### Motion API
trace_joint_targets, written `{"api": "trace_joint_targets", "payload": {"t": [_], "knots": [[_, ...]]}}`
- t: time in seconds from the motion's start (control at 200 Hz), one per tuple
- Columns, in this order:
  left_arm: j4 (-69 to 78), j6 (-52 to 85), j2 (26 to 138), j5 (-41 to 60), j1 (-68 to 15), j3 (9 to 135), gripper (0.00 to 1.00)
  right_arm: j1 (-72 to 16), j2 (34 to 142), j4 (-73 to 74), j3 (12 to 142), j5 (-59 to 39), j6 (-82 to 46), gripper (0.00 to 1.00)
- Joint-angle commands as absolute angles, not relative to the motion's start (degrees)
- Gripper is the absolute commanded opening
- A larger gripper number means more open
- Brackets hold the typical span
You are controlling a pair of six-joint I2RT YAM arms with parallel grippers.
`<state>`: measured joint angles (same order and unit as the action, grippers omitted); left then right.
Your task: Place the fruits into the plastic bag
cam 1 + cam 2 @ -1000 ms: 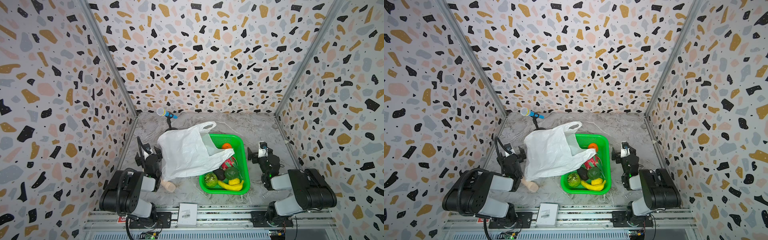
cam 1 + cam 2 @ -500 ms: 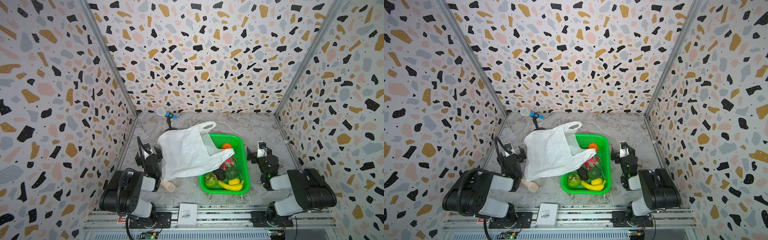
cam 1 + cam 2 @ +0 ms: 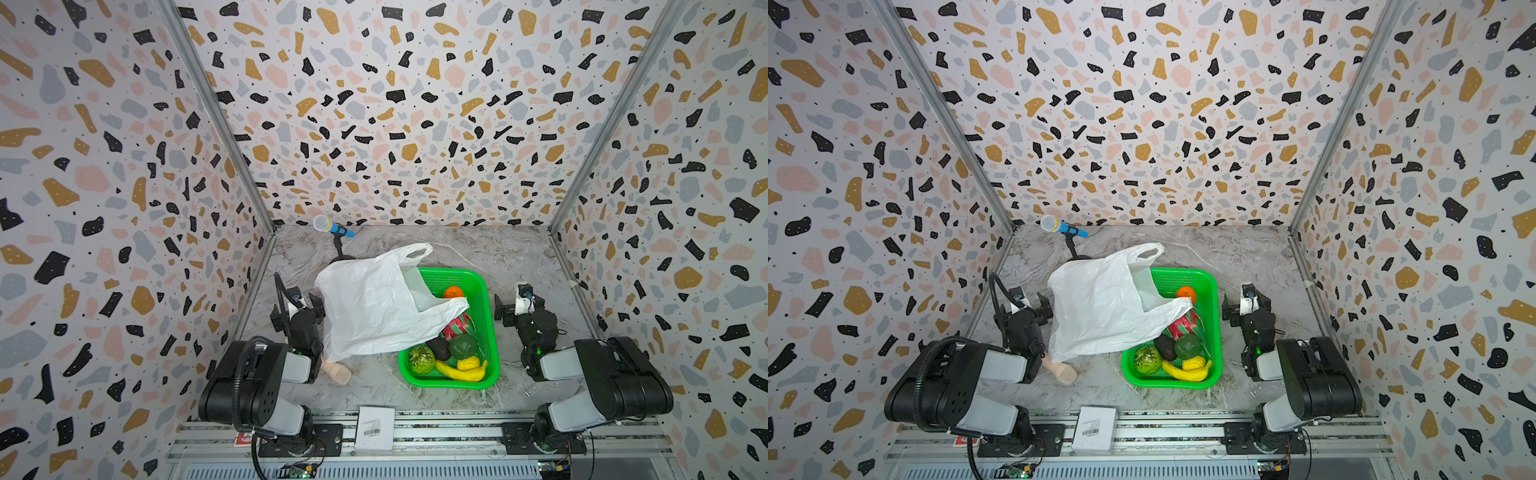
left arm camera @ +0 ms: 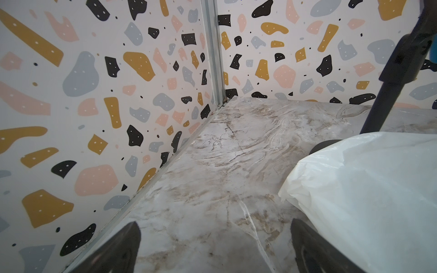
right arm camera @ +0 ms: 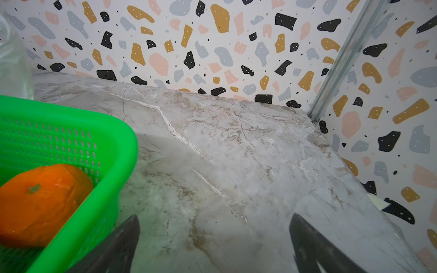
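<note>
Plainly nothing held, room on three sides

The table (image 3: 511,253) lies bare along the far wall, down the right side and in front of the rail. The bag (image 3: 374,307) sprawls left of centre, crinkled. Its handle end drapes over the left rim of the basket (image 3: 491,332), whose right and near rims are uncovered. The left gripper (image 4: 214,236) sits between the left wall and the bag's edge, jaws spread wide around nothing. The right gripper (image 5: 214,236) sits on the open strip just beside the basket's right rim, equally wide and empty. The fruits seen all lie in the basket: dragon fruit (image 3: 455,326) partly under the bag, banana (image 3: 459,375), bumpy green fruit (image 3: 421,359), round green fruit (image 3: 463,346), avocado (image 3: 439,348), orange (image 3: 453,292) and yellow piece (image 3: 467,363). The cylinder (image 3: 338,371) lies at the bag's near-left corner.
</note>
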<state>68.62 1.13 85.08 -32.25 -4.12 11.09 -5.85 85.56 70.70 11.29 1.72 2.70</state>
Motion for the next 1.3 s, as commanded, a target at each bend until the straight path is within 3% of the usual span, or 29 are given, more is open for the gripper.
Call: {"api": "trace_joint_targets", "payload": {"t": [0.0, 0.085, 0.586, 0.641, 0.766, 0.871, 0.991, 1.086, 1.296], "knots": [[70.7, 1.6, 84.6, -32.5, -3.7, 12.1, 1.00, -5.0, 85.1, 70.3, 12.2, 0.2, 2.2, 0.99], [70.8, 1.6, 84.5, -32.5, -3.7, 12.1, 0.99, -2.9, 85.3, 69.3, 12.8, -3.6, 1.4, 0.99], [70.9, 1.8, 84.3, -32.2, -3.5, 12.0, 1.00, -2.5, 84.9, 68.7, 12.9, -4.2, 1.2, 1.00], [70.9, 1.5, 83.7, -31.3, -3.3, 12.5, 0.99, -2.8, 84.1, 66.8, 13.7, -5.6, 2.2, 0.90], [34.4, 2.1, 80.3, -32.3, -3.3, 30.7, 0.99, -7.1, 80.7, 48.7, 22.2, 4.9, 1.4, 0.80], [31.5, 6.1, 78.9, -40.2, -3.3, 31.6, 0.99, -10.6, 79.8, 37.1, 28.9, 9.1, 0.0, 0.57], [22.7, 16.1, 74.4, -43.2, -3.8, 33.9, 1.00, -16.1, 76.3, 36.5, 29.3, 15.3, -0.7, 0.57], [9.3, 23.6, 74.2, -44.7, -5.5, 40.1, 0.99, -16.2, 72.4, 29.5, 31.4, 21.1, -12.1, 0.58], [-5.9, 34.2, 69.0, -44.9, -18.9, 45.0, 0.99, -15.1, 64.3, 15.5, 34.3, 16.0, -25.4, 0.59]]}}
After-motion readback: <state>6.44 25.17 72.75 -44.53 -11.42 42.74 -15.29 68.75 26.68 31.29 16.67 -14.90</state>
